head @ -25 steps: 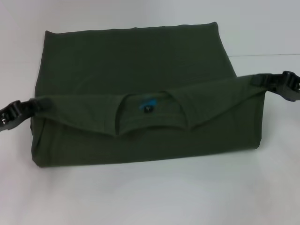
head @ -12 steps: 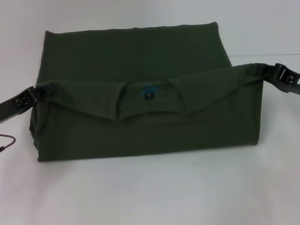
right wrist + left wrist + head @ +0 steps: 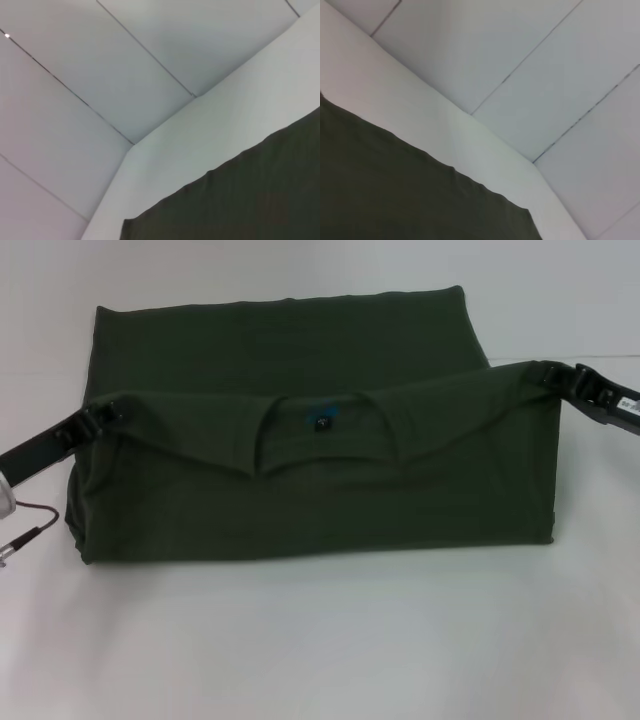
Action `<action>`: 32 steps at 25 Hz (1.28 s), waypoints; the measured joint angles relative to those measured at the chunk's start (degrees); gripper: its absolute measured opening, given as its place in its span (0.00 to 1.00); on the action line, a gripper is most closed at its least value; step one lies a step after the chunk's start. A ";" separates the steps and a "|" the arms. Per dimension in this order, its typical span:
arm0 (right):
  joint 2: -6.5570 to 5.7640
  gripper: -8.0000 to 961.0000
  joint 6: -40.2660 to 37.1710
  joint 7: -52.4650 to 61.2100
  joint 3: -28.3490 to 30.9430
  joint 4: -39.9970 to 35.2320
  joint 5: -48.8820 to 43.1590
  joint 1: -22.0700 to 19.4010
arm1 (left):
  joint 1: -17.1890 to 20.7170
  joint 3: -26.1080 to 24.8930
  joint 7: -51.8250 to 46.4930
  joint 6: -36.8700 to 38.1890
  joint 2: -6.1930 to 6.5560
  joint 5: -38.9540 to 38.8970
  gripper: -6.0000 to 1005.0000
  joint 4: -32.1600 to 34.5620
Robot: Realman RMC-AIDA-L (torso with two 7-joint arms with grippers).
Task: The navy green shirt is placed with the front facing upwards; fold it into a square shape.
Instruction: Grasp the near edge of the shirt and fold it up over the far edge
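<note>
The navy green shirt [image 3: 300, 370] lies on the white table, its sides folded in to a rectangle. Its collar end is lifted and carried over the far part; the round neck with black tag and blue print [image 3: 320, 420] faces me. My left gripper [image 3: 98, 417] is shut on the left corner of the lifted edge. My right gripper [image 3: 553, 378] is shut on the right corner. The edge hangs taut between them above the cloth. The shirt's dark cloth also shows in the left wrist view [image 3: 395, 195] and the right wrist view [image 3: 250, 195]. The lettering is hidden.
The white table [image 3: 320, 650] surrounds the shirt. A thin cable [image 3: 30, 530] hangs by my left arm at the left edge. The wrist views show the white table edge and pale wall panels [image 3: 560, 65] beyond it.
Both grippers have moved away from me and slightly down, carrying the collar edge farther over the shirt. The lifted fold now stands lower and covers more of the far part.
</note>
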 joint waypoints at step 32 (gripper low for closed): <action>1.41 0.03 9.97 -7.28 -0.21 5.03 4.69 1.13 | -2.90 0.27 10.94 -11.66 -2.25 -5.71 0.16 -4.72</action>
